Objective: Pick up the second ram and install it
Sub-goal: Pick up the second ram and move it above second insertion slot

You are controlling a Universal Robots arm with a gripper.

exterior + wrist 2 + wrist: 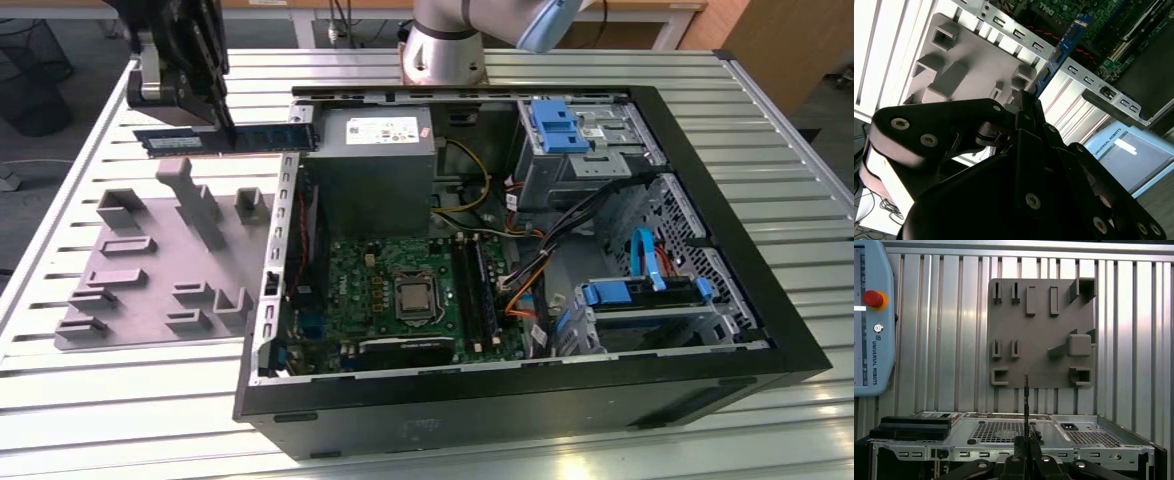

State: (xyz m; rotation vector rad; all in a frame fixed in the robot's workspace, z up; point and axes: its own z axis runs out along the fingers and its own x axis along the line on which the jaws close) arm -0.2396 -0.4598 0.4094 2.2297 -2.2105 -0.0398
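Where your gripper (pixel 218 122) clenched its flat faces, the memory stick (pixel 274 137) hung level above the grey fixture plate (pixel 147 270), beside the computer case (pixel 534 410): judged light, stiff, brittle; keep off its contacts.

Arm (pixel 441 50) at the top middle of the exterior view is a fat silver-grey tube with a light blue cap (pixel 547 22) on one joint. Gripper (pixel 220 125), upper left, is mostly matte black. In the second wrist view it's chunky black links (pixel 949 122) dotted with shiny round screws (pixel 900 123).
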